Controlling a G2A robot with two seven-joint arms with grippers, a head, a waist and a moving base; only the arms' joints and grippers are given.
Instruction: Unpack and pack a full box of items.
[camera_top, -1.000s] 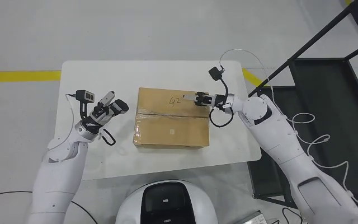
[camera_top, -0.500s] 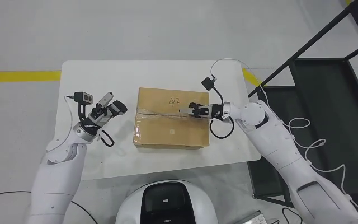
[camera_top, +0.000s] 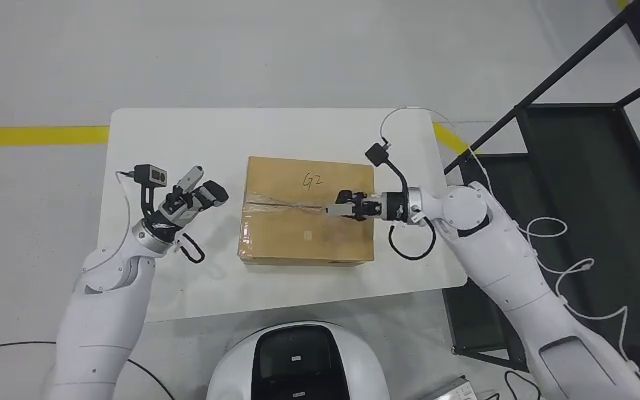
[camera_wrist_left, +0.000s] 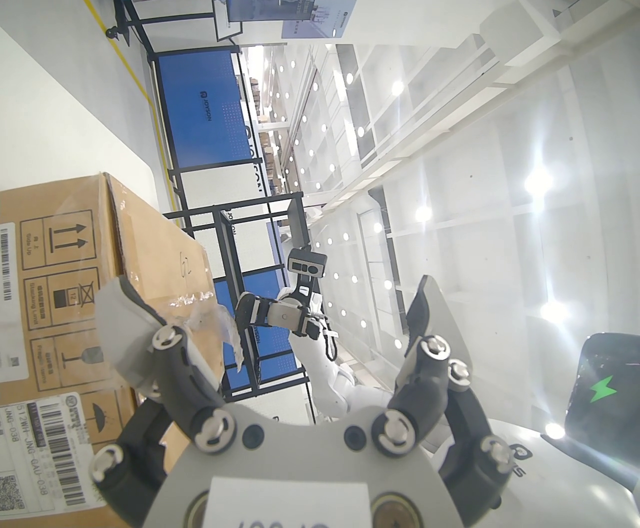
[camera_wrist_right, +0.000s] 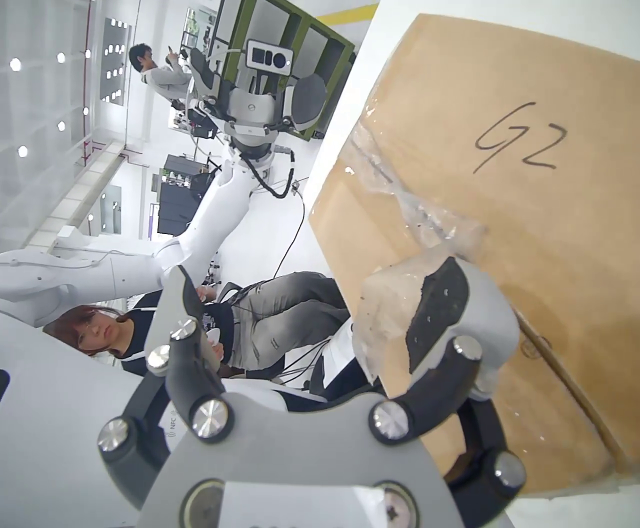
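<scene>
A closed brown cardboard box marked "G2" stands in the middle of the white table. Clear tape runs along its top seam, crumpled and partly torn. My right gripper hovers open over the right part of the box top, at the seam. In the right wrist view its fingers stand wide apart, and a scrap of tape clings to one pad. My left gripper is open, just left of the box and clear of it. The left wrist view shows the box's labelled side.
A dark metal rack stands right of the table, close to the right arm. A yellow floor line runs behind the table's left side. Bare table lies in front of and behind the box.
The right gripper has moved from the far right edge of the box top towards the seam, a little further over the box. The left arm and the box have stayed put.
</scene>
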